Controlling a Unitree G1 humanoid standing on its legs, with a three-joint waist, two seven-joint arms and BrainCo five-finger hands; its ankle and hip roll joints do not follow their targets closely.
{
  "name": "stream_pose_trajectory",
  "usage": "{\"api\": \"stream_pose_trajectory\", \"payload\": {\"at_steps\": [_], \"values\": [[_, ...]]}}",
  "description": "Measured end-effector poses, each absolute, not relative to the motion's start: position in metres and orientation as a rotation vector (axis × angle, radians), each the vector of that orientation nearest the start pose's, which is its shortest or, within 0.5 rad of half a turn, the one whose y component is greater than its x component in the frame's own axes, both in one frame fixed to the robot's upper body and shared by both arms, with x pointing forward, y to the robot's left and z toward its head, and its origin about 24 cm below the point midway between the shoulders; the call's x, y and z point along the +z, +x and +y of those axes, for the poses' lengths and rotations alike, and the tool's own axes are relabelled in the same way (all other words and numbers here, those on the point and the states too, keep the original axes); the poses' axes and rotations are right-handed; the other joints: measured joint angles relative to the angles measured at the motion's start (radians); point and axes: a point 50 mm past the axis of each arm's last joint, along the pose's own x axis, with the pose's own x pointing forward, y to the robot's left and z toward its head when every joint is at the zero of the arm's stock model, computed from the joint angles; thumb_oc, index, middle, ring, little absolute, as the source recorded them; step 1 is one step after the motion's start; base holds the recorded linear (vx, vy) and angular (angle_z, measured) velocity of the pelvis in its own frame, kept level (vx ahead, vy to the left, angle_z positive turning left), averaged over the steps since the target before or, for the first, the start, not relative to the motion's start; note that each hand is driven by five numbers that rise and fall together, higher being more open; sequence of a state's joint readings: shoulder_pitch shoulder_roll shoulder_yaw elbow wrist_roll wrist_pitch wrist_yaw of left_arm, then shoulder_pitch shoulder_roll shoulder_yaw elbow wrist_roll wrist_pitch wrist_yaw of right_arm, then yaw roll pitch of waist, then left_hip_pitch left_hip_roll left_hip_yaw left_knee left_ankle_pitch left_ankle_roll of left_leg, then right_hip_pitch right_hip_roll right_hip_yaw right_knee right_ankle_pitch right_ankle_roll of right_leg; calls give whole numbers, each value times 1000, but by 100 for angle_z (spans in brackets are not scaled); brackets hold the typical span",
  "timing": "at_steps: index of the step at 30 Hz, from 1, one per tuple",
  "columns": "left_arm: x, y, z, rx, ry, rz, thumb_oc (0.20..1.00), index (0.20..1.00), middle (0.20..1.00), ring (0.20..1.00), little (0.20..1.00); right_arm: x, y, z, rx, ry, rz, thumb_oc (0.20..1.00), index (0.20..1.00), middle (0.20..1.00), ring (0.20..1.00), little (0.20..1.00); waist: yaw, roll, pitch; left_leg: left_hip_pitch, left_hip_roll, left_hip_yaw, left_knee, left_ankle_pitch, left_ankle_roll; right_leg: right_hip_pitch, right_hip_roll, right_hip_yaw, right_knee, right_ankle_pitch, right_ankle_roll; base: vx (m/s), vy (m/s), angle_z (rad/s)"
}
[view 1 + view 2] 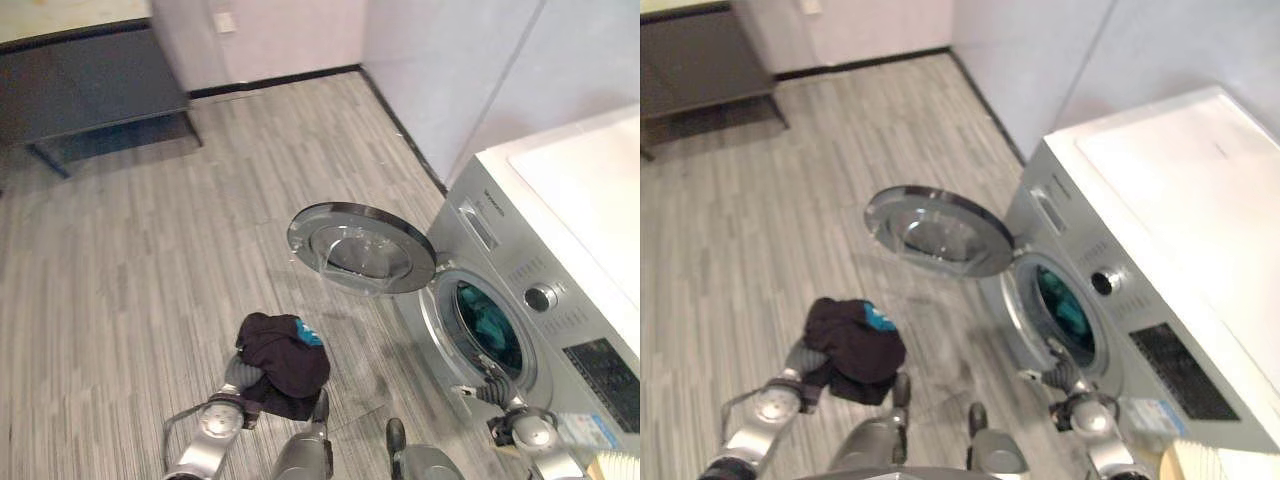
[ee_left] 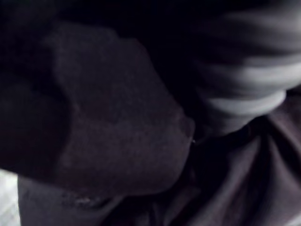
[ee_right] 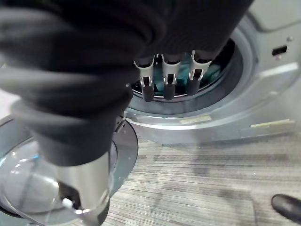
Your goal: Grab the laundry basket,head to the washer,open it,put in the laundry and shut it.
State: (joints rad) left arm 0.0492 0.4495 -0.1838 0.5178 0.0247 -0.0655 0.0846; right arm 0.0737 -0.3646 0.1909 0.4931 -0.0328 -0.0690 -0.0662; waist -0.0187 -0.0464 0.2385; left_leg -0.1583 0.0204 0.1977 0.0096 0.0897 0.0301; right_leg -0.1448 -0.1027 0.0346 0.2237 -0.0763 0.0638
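Left hand (image 1: 250, 375) was buried in a dark bundle of laundry (image 1: 285, 362) with a teal bit showing, held above the floor (image 1: 150, 260) left of the washer (image 1: 540, 300); its fingers were curled round the cloth. Right hand (image 3: 169, 75) hung at the drum opening, fingers straight and loose, holding nothing. Washer door (image 1: 360, 247) stood swung wide open. Teal clothes (image 1: 490, 325) already lay inside the drum. Judged: door opened, part of the load in. Left to do: put in the dark bundle, shut the door.
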Motion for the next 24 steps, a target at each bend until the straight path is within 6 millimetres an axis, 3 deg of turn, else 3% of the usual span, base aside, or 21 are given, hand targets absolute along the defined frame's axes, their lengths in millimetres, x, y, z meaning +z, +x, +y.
{"api": "stream_pose_trajectory", "payload": {"at_steps": [1, 2, 3, 5, 6, 7, 8, 9, 10, 12, 13, 15, 16, 17, 19, 20, 21, 22, 23, 24], "values": [[-57, 201, 256, 15, 535, 511, 200, 200, 200, 200, 200, -65, 203, -217, 68, -443, 488, 1000, 1000, 1000, 1000, 1000, 12, -1, 0, 10, 1, 49, -7, -8, 12, -33, -11, -20, 32, 2, 3, 138, 158, -189], [-53, 201, 265, 44, 548, 506, 200, 200, 200, 200, 200, -60, 211, -212, 79, -438, 456, 1000, 1000, 1000, 1000, 1000, -2, -6, 5, 40, -4, 114, -14, -34, 13, -61, -42, -87, 39, 13, 33, 116, 109, -175], [-51, 203, 267, 52, 556, 499, 200, 200, 200, 200, 200, -60, 210, -211, 78, -435, 457, 1000, 1000, 1000, 1000, 1000, -15, -17, 8, 61, -12, 139, -19, -48, 3, -55, -52, -110, 22, 23, 47, 125, 88, -152], [-46, 205, 272, 71, 570, 482, 200, 200, 200, 200, 200, -62, 210, -209, 81, -433, 466, 1000, 1000, 1000, 1000, 1000, 2, -40, 12, 86, -13, 213, -33, -71, -3, -82, -59, -186, 15, 31, 61, 200, 47, -108], [-45, 204, 274, 80, 579, 481, 200, 200, 200, 200, 200, -61, 213, -209, 81, -434, 460, 1000, 1000, 1000, 1000, 1000, -2, -46, 15, 90, -12, 245, -34, -83, -14, -86, -66, -257, 3, 32, 60, 240, 1, -93], [-47, 203, 275, 80, 578, 489, 200, 200, 200, 200, 200, -62, 212, -208, 81, -432, 465, 1000, 1000, 1000, 1000, 1000, 2, -64, 11, 98, -15, 260, -40, -115, -71, -84, -72, -354, -23, 36, 54, 107, -21, -83], [-48, 203, 273, 71, 577, 491, 200, 200, 200, 200, 200, -62, 211, -208, 81, -430, 465, 1000, 1000, 1000, 1000, 1000, -7, -76, 6, 95, -22, 255, 7, -134, -59, -80, -77, -402, -61, 37, 59, 244, -122, -89], [-50, 202, 270, 62, 561, 497, 200, 200, 200, 200, 200, -59, 214, -211, 75, -446, 454, 1000, 1000, 1000, 1000, 1000, -9, -57, 23, 37, 6, 220, 160, -217, 27, -86, -109, -486, -2, 66, 59, 222, -176, -100], [-52, 201, 267, 53, 555, 507, 200, 200, 200, 200, 200, -63, 211, -212, 74, -442, 477, 1000, 1000, 1000, 1000, 1000, 5, -56, 18, 55, 7, 252, 160, -231, 6, -91, -134, -536, 20, 58, 48, 273, -214, -85], [-56, 198, 261, 30, 552, 515, 200, 200, 200, 200, 200, -65, 202, -215, 66, -438, 488, 1000, 1000, 1000, 1000, 1000, -14, -39, -4, 61, 12, 247, 141, -227, -4, -92, -121, -497, 61, 37, 15, 142, -158, -37], [-57, 195, 259, 10, 553, 519, 200, 200, 200, 200, 200, -69, 194, -215, 70, -435, 511, 1000, 1000, 1000, 1000, 1000, -17, -43, -11, 88, 6, 264, 126, -212, 3, -65, -86, -465, 54, 29, 3, 156, -222, -6], [-61, 192, 254, -6, 534, 528, 200, 200, 200, 200, 200, -73, 192, -218, 64, -441, 536, 1000, 1000, 1000, 1000, 1000, -33, -24, -8, 105, 26, 270, 141, -210, -12, -42, -50, -466, 43, -6, -51, 178, -203, -15], [-61, 192, 255, -8, 540, 529, 200, 200, 200, 200, 200, -75, 192, -213, 70, -425, 540, 1000, 1000, 1000, 1000, 1000, -24, -40, -11, 93, 42, 271, 217, -211, -14, -40, -31, -465, 47, -17, -69, 120, -81, -50], [-64, 186, 258, -7, 548, 552, 200, 200, 200, 200, 200, -76, 192, -208, 74, -407, 537, 1000, 1000, 1000, 1000, 1000, -7, -64, -17, 65, 53, 257, 340, -211, -19, -38, -18, -452, 47, -30, -109, 107, -29, -74], [-73, 180, 246, -38, 522, 585, 200, 200, 200, 200, 200, -73, 194, -213, 68, -424, 525, 1000, 1000, 1000, 1000, 1000, 4, -52, -28, -16, 101, 184, 562, -203, -36, 18, 9, -379, -13, -23, -133, 60, 25, -96], [-78, 179, 233, -80, 499, 586, 200, 200, 200, 200, 200, -70, 196, -220, 63, -448, 517, 1000, 1000, 1000, 1000, 1000, 26, -29, -50, -65, 107, 72, 544, -242, -66, 48, 35, -347, -86, 22, -135, 35, 68, -96], [-77, 181, 229, -83, 481, 576, 200, 200, 200, 200, 200, -68, 196, -222, 60, -457, 511, 1000, 1000, 1000, 1000, 1000, 5, -29, -52, -106, 105, 18, 497, -246, -82, 51, 50, -328, -112, 34, -139, 68, 105, -101], [-75, 185, 226, -89, 470, 557, 200, 200, 200, 200, 200, -67, 199, -224, 56, -465, 508, 1000, 1000, 1000, 1000, 1000, 11, -19, -52, -97, 103, -2, 383, -224, -76, 48, 52, -309, -115, 46, -140, 89, 80, -67], [-76, 186, 225, -93, 470, 560, 200, 200, 200, 200, 200, -68, 201, -225, 50, -468, 513, 1000, 1000, 1000, 1000, 1000, -1, -24, -44, -107, 93, -51, 245, -181, -93, 69, 64, -260, -149, 50, -142, 78, 81, -81], [-76, 187, 225, -92, 470, 560, 200, 200, 200, 200, 200, -69, 200, -226, 45, -471, 522, 1000, 1000, 1000, 1000, 1000, 1, -30, -39, -104, 82, -75, 190, -168, -101, 84, 67, -245, -169, 54, -137, 54, 71, -84]]}}
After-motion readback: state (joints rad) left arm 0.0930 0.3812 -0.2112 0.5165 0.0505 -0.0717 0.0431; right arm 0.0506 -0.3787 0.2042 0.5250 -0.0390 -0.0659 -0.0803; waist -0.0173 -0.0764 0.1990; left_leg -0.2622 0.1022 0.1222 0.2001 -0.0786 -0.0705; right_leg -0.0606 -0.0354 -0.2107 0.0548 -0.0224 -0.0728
